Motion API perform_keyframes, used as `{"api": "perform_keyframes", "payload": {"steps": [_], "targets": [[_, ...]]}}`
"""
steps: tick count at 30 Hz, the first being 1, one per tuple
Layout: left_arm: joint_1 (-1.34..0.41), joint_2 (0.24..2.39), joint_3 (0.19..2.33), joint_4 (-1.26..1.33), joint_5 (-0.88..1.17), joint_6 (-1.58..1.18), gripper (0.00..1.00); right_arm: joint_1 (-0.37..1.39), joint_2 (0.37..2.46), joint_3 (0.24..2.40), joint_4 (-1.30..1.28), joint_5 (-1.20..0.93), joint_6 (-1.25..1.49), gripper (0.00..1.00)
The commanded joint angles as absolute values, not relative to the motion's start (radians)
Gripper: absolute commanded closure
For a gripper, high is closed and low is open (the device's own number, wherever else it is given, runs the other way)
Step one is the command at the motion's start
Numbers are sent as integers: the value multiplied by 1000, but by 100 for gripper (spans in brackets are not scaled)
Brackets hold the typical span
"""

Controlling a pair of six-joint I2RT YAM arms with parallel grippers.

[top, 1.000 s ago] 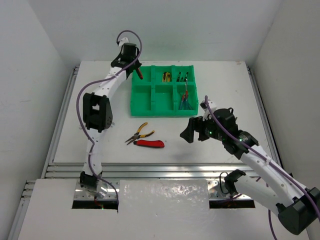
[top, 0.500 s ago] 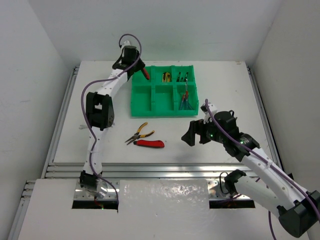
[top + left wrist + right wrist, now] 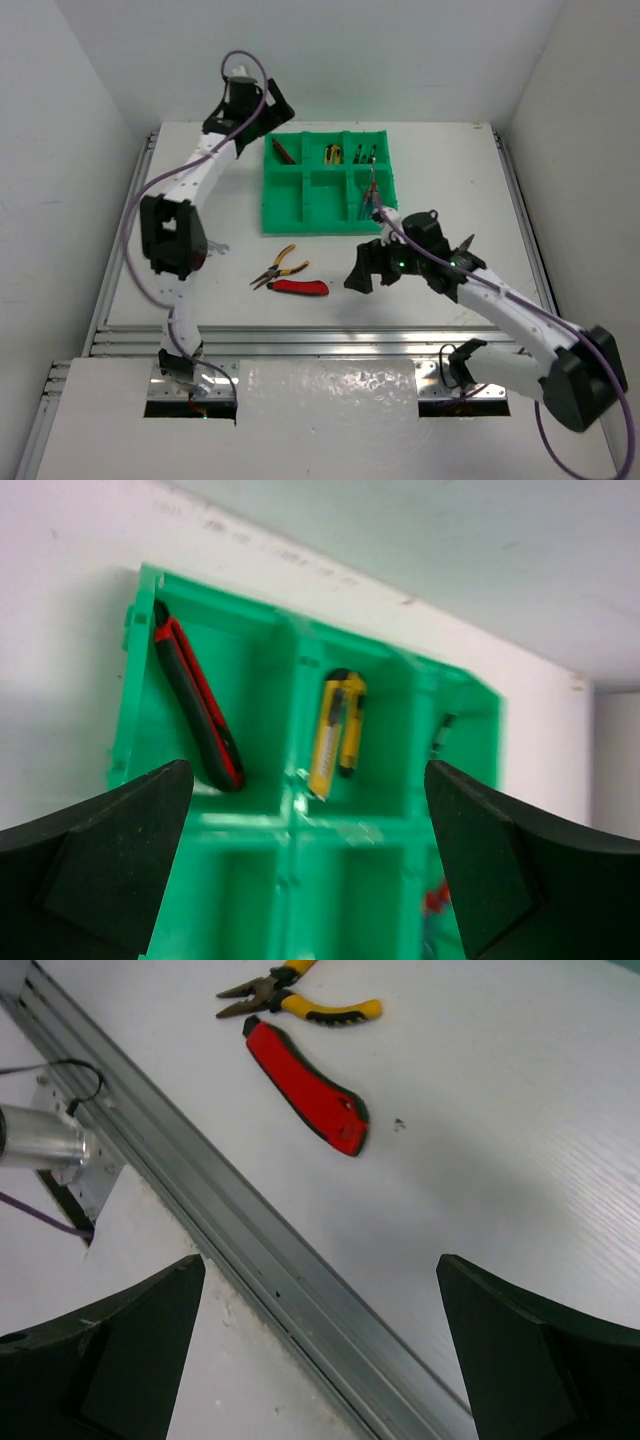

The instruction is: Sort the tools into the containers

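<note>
One pliers [image 3: 280,266], one knife [image 3: 297,287], other tools loose

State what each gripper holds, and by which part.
Nothing: the left gripper and the right gripper both stand open and empty.

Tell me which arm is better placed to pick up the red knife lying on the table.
Right. Its open gripper hangs close beside the red knife, which shows in its wrist view. The left gripper, also open, is far away at the green tray.
</note>
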State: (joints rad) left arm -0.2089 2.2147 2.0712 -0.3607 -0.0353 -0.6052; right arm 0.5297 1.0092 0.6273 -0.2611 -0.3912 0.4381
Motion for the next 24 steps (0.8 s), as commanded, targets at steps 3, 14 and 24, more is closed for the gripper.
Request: {"api": "perform_keyframes", "payload": {"steps": [3, 14, 24], "targets": [[-212, 1663, 1843, -357, -58, -551, 0, 696, 1327, 849, -202, -350, 234, 2], [-204, 832, 1087, -387, -66, -473, 0, 963, 1857, 1279, -497, 2, -86, 17], [-204, 670, 1088, -589, -166, -338, 0, 963, 2060, 1385, -578, -49, -141, 28]]}}
